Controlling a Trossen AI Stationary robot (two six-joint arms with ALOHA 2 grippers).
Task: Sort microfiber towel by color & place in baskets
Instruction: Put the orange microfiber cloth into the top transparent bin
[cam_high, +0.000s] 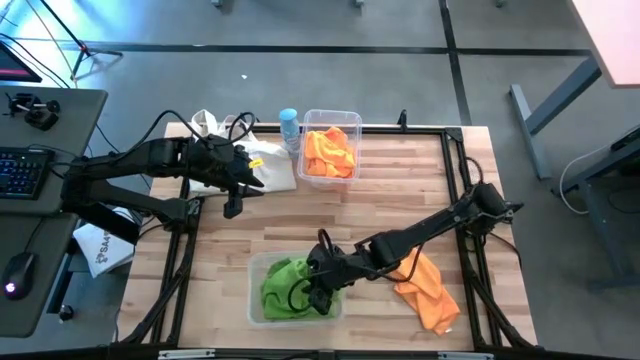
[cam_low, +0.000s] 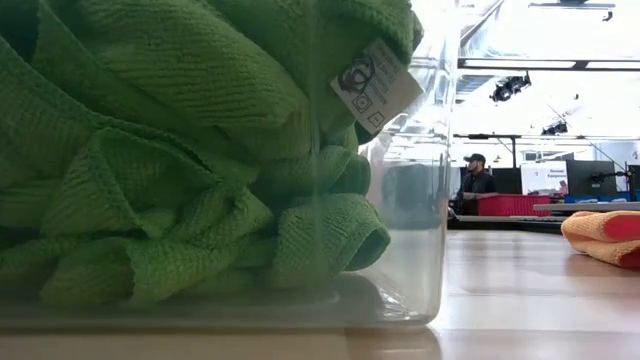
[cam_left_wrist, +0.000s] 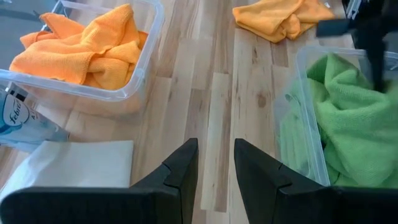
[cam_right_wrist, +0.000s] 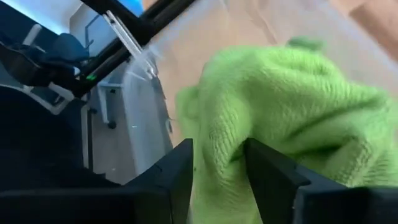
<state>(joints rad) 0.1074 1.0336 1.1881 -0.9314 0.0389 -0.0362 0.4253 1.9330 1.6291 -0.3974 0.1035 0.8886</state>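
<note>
1. Two clear baskets on the table (cam_high: 400, 210): one at the far edge (cam_high: 331, 150) with orange towels (cam_high: 330, 153), one at the near edge (cam_high: 262, 296) with green towels (cam_high: 287, 284).
2. Orange towel count in the far basket: cannot tell, they're bunched. Green in the near basket: same, one crumpled pile, a white care tag (cam_low: 377, 86) shows against the wall.
3. One more orange towel (cam_high: 428, 288) lies loose on the table near the near-right corner, outside both baskets.
4. Right gripper (cam_high: 320, 292) is above the near basket, fingers apart with a fold of green towel between them; clamped or just let go, can't tell.
5. Left gripper (cam_high: 233, 205) waits over the far-left part, fingers apart, holding nothing.
6. One white tote bag (cam_high: 262, 165) and one blue-capped bottle (cam_high: 289, 130) sit just beside the far basket.
</note>
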